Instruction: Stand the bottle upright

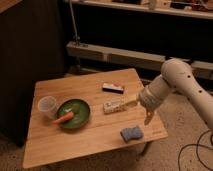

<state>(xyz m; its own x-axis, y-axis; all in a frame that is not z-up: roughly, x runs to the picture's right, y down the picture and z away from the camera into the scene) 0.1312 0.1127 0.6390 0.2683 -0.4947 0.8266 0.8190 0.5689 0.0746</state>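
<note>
The bottle [113,105] is small and pale with a whitish label. It lies on its side near the middle right of the wooden table [60,145]. My gripper [141,110] hangs from the white arm [176,80] at the table's right edge, just right of the bottle. I cannot tell whether it touches the bottle.
A flat black-and-white box [113,88] lies behind the bottle. A blue sponge [131,133] lies in front of it, near the front right corner. A green bowl [73,113] holding a carrot [63,119] and a clear plastic cup [47,106] stand on the left.
</note>
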